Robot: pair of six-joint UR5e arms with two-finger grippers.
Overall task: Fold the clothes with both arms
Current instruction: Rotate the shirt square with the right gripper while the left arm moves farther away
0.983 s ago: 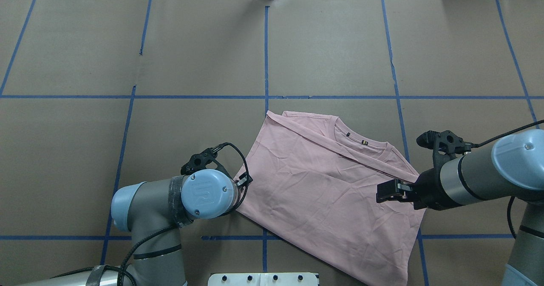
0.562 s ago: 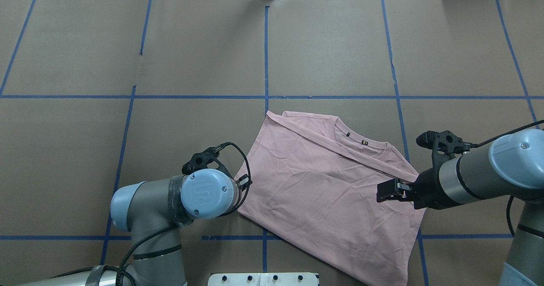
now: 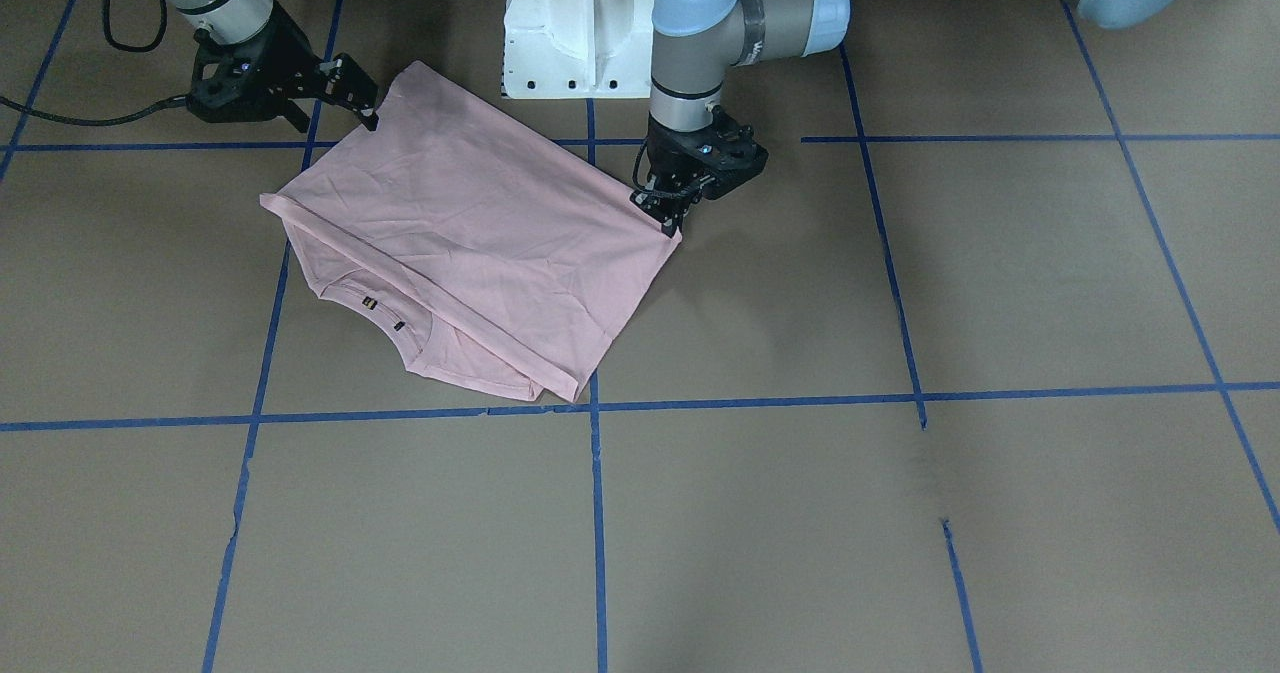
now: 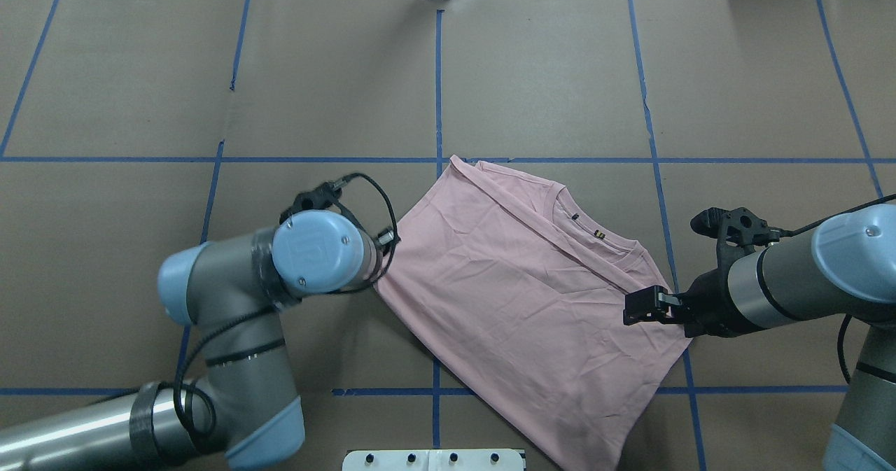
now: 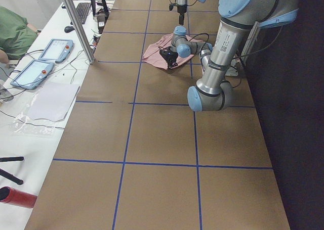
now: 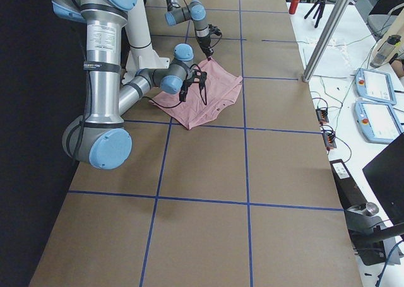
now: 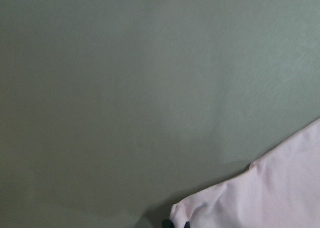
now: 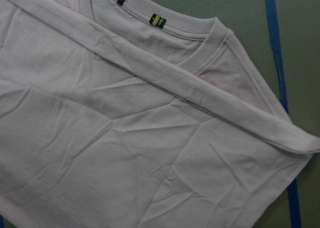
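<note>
The pale pink T-shirt (image 4: 518, 282) lies folded on the brown table, collar (image 4: 595, 236) uppermost and the print hidden. It also shows in the front view (image 3: 470, 233). My left gripper (image 3: 665, 215) is shut on the shirt's corner at its edge. The overhead view hides it under the left wrist. The left wrist view shows that pinched corner (image 7: 260, 198). My right gripper (image 4: 633, 310) hovers over the shirt's opposite edge, jaws apart and empty; it also shows in the front view (image 3: 358, 93). The right wrist view shows the shirt and some of the table.
The white pedestal base (image 3: 575, 23) stands just behind the shirt, at the table's near edge (image 4: 434, 459). Blue tape lines (image 4: 439, 93) cross the brown paper. A metal post (image 5: 76, 23) and tablets (image 5: 43, 58) stand on the operators' side.
My left arm has swung away from the robot, dragging the shirt's corner with it. The whole shirt slid away from the robot and turned slightly. The right gripper barely moved.
</note>
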